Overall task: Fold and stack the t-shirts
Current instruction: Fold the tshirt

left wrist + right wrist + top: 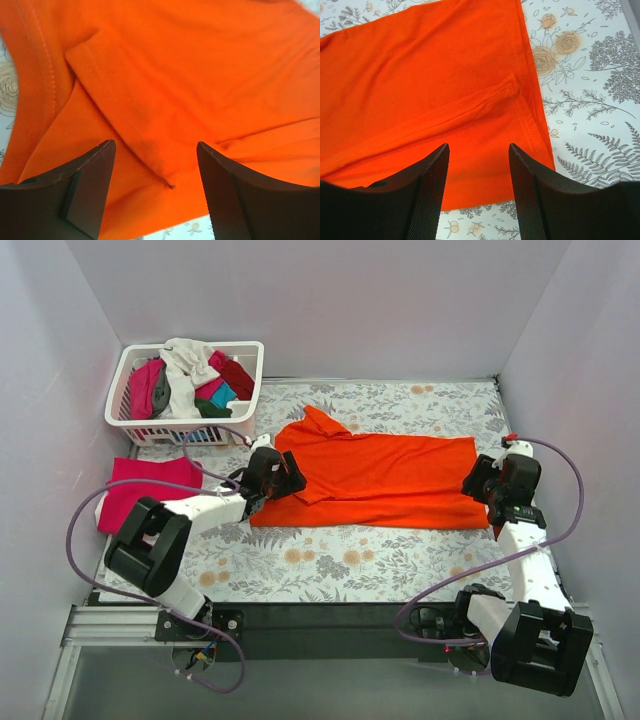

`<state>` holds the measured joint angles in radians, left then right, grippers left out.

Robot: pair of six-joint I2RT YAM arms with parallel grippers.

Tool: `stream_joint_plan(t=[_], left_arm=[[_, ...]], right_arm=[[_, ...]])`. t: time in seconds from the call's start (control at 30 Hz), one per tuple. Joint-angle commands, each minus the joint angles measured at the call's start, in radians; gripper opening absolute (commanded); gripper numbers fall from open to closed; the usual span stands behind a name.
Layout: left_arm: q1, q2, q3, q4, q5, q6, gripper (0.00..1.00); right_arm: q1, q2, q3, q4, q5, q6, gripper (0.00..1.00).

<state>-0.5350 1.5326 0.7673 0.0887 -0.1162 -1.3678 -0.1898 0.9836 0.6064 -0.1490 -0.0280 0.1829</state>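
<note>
A: Holdings, largest first?

B: Floral surface (330,560). Orange t-shirt (385,475), flat, just right of the white laundry basket (150,428), apparently folded lengthwise into a band. The basket holds heaped unfolded t-shirts (185,375). Pink t-shirt (140,490), folded, just in front of the basket.

A: Pincers?

B: Left pincer (156,150), jaws apart, is over the shirt's basket-side end. Right pincer (479,150), jaws apart, is over the far end. Neither grips cloth.

A: Step?

B: Probably between folds. Next: pinch one end's corners and carry them across.
</note>
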Motion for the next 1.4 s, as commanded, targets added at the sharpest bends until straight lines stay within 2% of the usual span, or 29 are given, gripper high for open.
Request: stream_joint_plan(t=[0.0,0.23,0.27,0.37,0.6,0.73,0.77,1.03,1.3,1.37], left_arm=[[0.003,0.052,0.03,-0.01,-0.005,0.012,0.6],[0.003,0.124,0.059,-0.001,0.003,0.022,0.57],[0.003,0.141,0.064,0.003,0.007,0.024,0.52],[0.003,0.165,0.079,0.009,0.013,0.026,0.47],[0.003,0.178,0.09,0.009,0.018,0.027,0.25],[0.003,0.176,0.101,0.011,0.029,0.022,0.03],[0.003,0.175,0.101,0.011,0.032,0.022,0.01],[0.003,0.207,0.217,-0.018,0.036,0.035,0.0],[0.007,0.388,0.411,-0.084,0.075,0.027,0.0],[0.013,0.406,0.446,-0.083,0.087,0.016,0.05]], right_arm=[[0.004,-0.022,0.004,0.048,-0.055,-0.011,0.46],[0.007,-0.034,0.0,0.051,-0.072,-0.01,0.46],[0.009,-0.034,-0.002,0.051,-0.072,-0.011,0.46],[0.01,-0.034,0.0,0.051,-0.07,-0.011,0.46],[0.01,-0.026,-0.003,0.051,-0.07,-0.011,0.46],[0.013,-0.025,-0.003,0.051,-0.072,-0.011,0.46],[0.015,-0.025,-0.005,0.051,-0.072,-0.011,0.46],[0.019,-0.025,-0.007,0.052,-0.07,-0.011,0.46],[0.024,-0.01,-0.008,0.055,-0.078,-0.011,0.46],[0.026,-0.002,-0.01,0.06,-0.075,-0.011,0.46]])
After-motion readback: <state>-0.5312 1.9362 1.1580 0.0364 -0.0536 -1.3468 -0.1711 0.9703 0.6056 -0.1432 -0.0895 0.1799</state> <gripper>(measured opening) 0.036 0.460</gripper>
